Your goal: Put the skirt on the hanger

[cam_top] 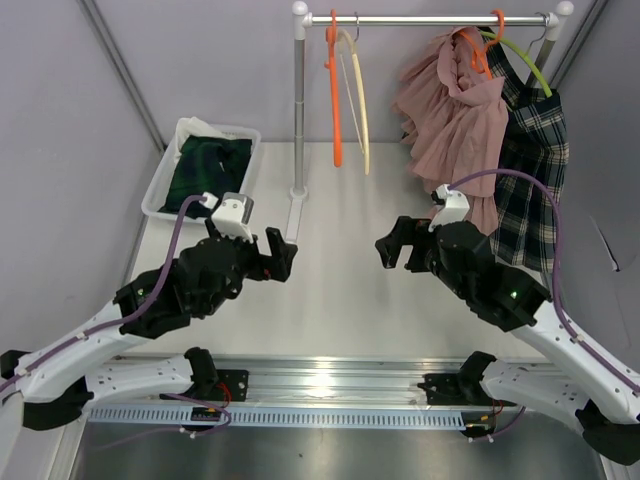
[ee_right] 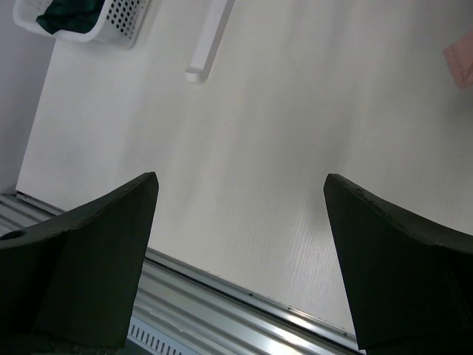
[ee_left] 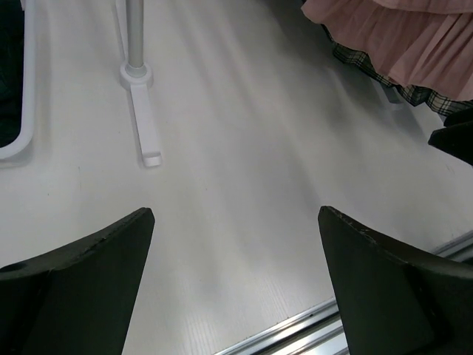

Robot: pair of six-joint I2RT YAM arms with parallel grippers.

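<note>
Risks hauling up the whole basket (cam_top: 158,190) along with the dark skirt (cam_top: 210,170), bunched inside at 10 o'clock. Risks knocking the loose orange hanger (cam_top: 335,110) at 12 o'clock off the rail (cam_top: 430,19) with one clumsy push. Could also snag the pink skirt (cam_top: 450,110) at 1 o'clock. Left gripper (cam_top: 278,252), right gripper (cam_top: 392,250): spread wide, holding nothing, touching nothing, poised above the bench (cam_top: 340,300).

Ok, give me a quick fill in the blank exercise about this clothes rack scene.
The garment in the white basket is dark ____.
On the rail, ____ hangers hang empty: an orange hanger and a cream hanger.
The left gripper and right gripper are both ____, holding nothing.
Missing words: green; two; open.
</note>
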